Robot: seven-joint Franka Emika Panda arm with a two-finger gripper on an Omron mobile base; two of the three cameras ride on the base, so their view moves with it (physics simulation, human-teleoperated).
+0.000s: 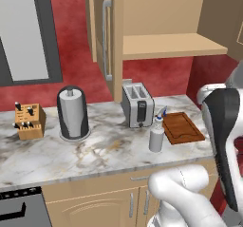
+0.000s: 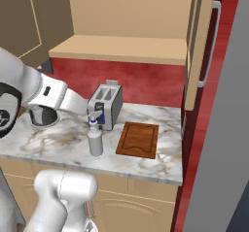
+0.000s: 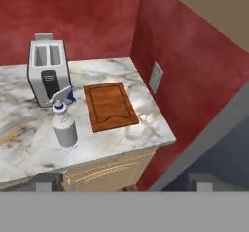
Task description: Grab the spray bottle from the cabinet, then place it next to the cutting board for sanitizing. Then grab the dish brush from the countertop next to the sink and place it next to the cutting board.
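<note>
Red walls (image 1: 156, 71) back the kitchen. A silver toaster (image 1: 137, 105) stands near the far wall, with a paper towel roll in a dark holder (image 1: 73, 113) to its left and a wooden knife block (image 1: 29, 121) further left. Low tan cupboards (image 1: 104, 202) with arched panels run along the near side. A grey-framed pane (image 1: 26, 31) hangs at far left. A pale outlet plate (image 3: 155, 77) sits on the right wall.

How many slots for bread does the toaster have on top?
2. Both slots run side by side along the top of the toaster, which stands on the countertop by the red wall, just behind the spray bottle and left of the cutting board.
</note>
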